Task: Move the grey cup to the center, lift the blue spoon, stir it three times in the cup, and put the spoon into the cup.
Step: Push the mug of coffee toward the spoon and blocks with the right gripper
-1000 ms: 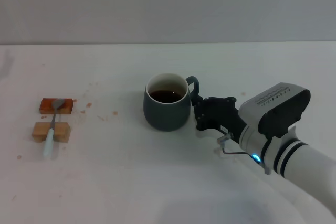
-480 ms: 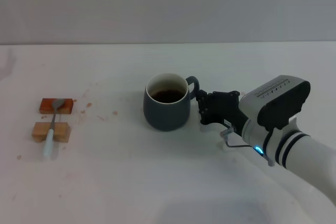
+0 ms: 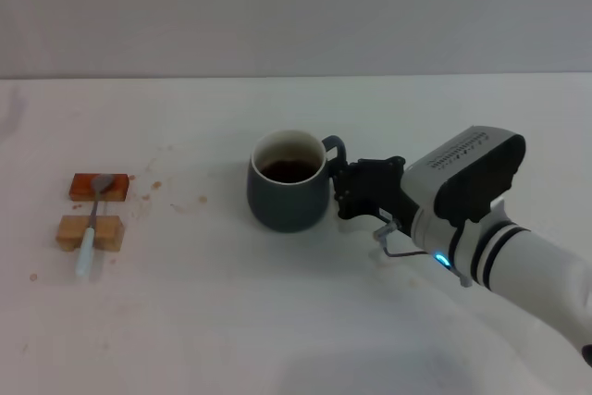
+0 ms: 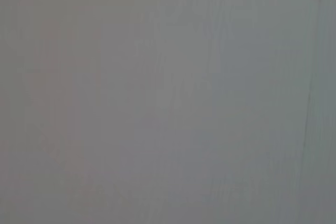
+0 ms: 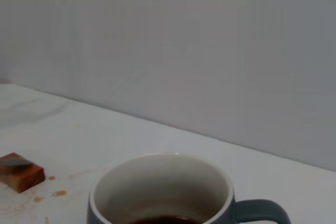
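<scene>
The grey cup [image 3: 289,193] stands near the middle of the white table with dark liquid inside, its handle pointing right. My right gripper [image 3: 344,190] is at the handle, shut and pushing against it, with the arm reaching in from the lower right. The cup's rim also shows in the right wrist view [image 5: 160,190]. The blue spoon [image 3: 91,224] lies at the far left across two small blocks, bowl away from me and pale handle toward me. My left gripper is out of view.
A reddish-brown block [image 3: 113,189] and a tan block [image 3: 72,230] support the spoon; the reddish one also shows in the right wrist view [image 5: 20,171]. Small brown stains [image 3: 176,205] dot the table between the blocks and the cup. A grey wall stands behind the table.
My right gripper drew slightly right, then moved back left. The cup has shifted a little to the left with it. The spoon and blocks have not moved.
</scene>
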